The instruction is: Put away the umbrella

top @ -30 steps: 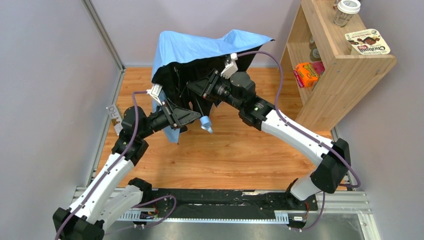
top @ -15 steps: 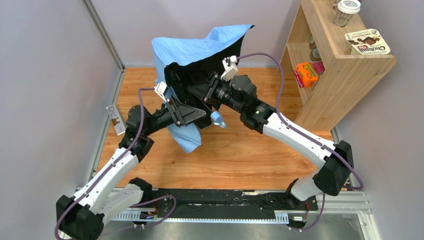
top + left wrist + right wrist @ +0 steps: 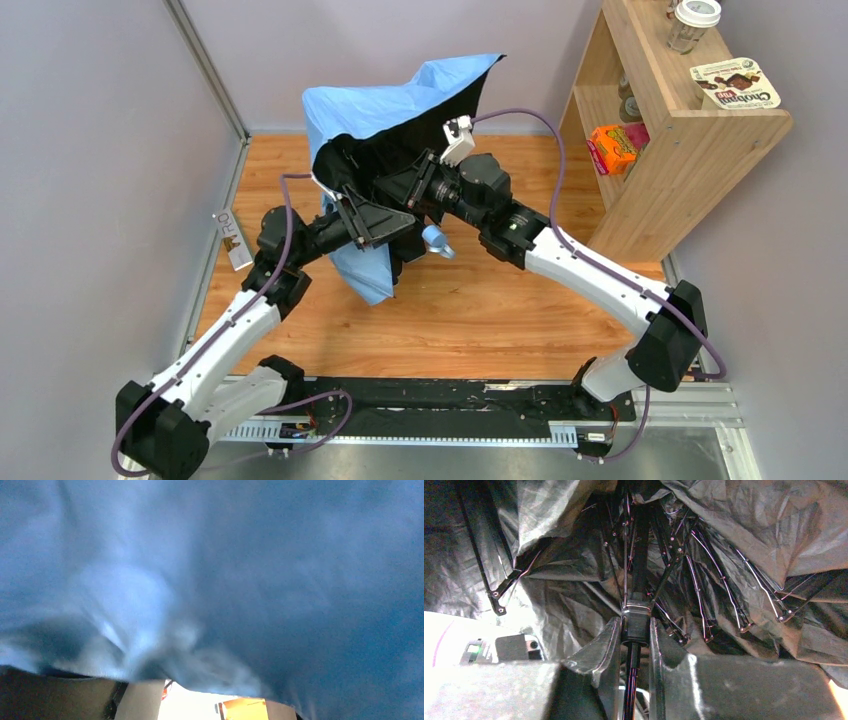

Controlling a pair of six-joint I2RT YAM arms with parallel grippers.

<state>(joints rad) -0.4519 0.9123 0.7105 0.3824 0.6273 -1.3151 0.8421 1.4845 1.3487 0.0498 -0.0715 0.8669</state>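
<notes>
The umbrella [image 3: 385,100] hangs half-collapsed between the two arms, its sky-blue canopy up and its dark underside facing me. The small blue handle [image 3: 435,241] pokes out below. Inside the canopy, my right gripper [image 3: 635,636] is shut on the dark runner of the shaft [image 3: 635,622], with folded ribs [image 3: 704,580] all round; from above the right gripper [image 3: 398,186] is under the canopy's rim. My left gripper [image 3: 398,230] is against the hanging blue fold [image 3: 365,268]. In the left wrist view, blue fabric [image 3: 225,580] fills the frame, and the left gripper [image 3: 214,695] is open at the bottom edge, with bright background between its fingers.
A wooden shelf unit [image 3: 690,150] stands at the right, holding an orange box [image 3: 613,148], a jar [image 3: 693,25] and a flat snack box [image 3: 735,85]. Grey walls close in at the left and back. A small label card [image 3: 231,238] leans at the left wall. The floor [image 3: 480,310] is wood.
The left arm has moved right, toward the shaft, and its jaws have spread. The canopy's right edge has tipped upward and the handle has shifted right. The right gripper keeps its hold.
</notes>
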